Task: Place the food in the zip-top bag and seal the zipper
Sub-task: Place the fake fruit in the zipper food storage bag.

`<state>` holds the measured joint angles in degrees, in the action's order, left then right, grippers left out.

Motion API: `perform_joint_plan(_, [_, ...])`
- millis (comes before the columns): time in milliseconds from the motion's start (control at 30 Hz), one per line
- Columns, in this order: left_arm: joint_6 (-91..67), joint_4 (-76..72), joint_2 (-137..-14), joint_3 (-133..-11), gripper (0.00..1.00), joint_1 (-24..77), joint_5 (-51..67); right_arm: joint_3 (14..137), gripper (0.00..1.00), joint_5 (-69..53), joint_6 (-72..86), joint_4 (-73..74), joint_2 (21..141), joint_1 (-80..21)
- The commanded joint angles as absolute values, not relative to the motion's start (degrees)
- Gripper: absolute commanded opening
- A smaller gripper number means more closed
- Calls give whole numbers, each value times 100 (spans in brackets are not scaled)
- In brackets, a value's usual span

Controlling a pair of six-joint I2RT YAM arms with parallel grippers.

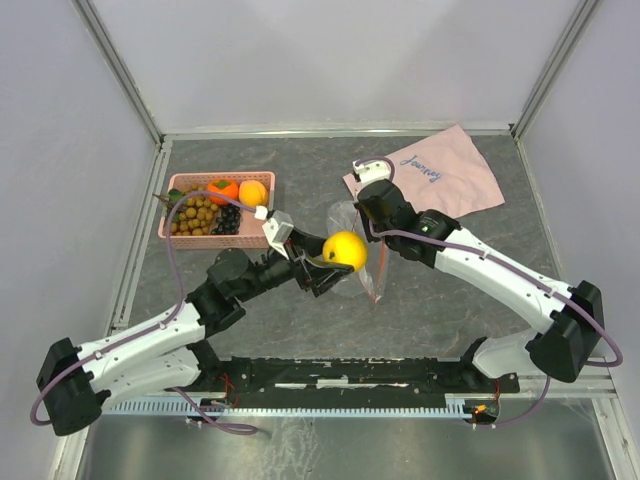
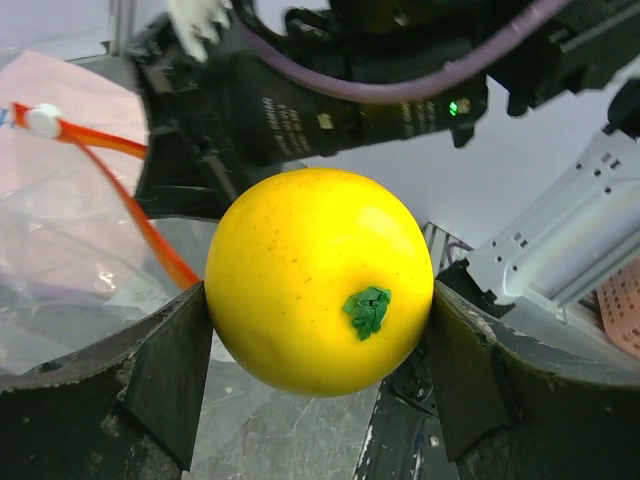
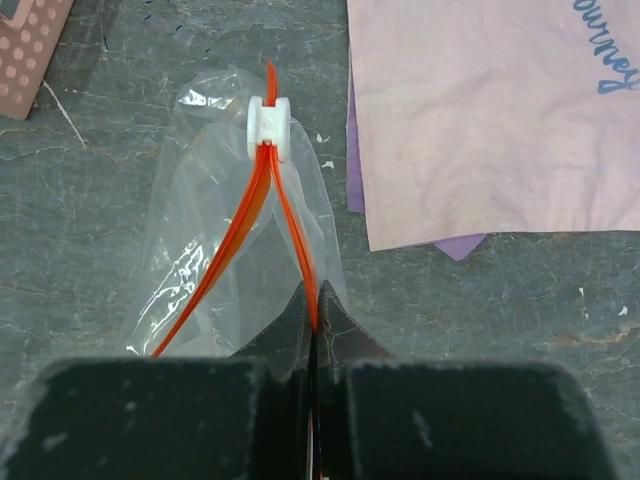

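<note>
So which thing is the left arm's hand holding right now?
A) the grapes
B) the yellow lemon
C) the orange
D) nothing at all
B: the left hand is shut on the yellow lemon, a finger on each side; the orange and grapes lie in the pink basket, and the right hand pinches the zipper.

Smooth, prob. plastic lemon (image 2: 318,280); clear crinkly plastic bag (image 3: 200,220); matt cloth (image 3: 480,120).
</note>
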<state>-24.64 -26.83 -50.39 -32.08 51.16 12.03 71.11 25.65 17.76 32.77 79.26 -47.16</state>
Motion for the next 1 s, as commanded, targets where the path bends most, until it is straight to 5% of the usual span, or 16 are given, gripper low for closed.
perform_joint_plan(0, [-1530,-3524,-5222,-3197,44,5488,1261,7459,2,2409,1876,3353,7896,-4746])
perform_joint_plan(667, [-1127,-2705,-6001,-3119,44,5858,-811,7324,2,1861,2016,3294,7757,-4747])
perform_joint_plan(967, [-1397,-1967,-6236,-3554,51,5868,-1376,7218,2,1560,2189,3136,7733,-4746])
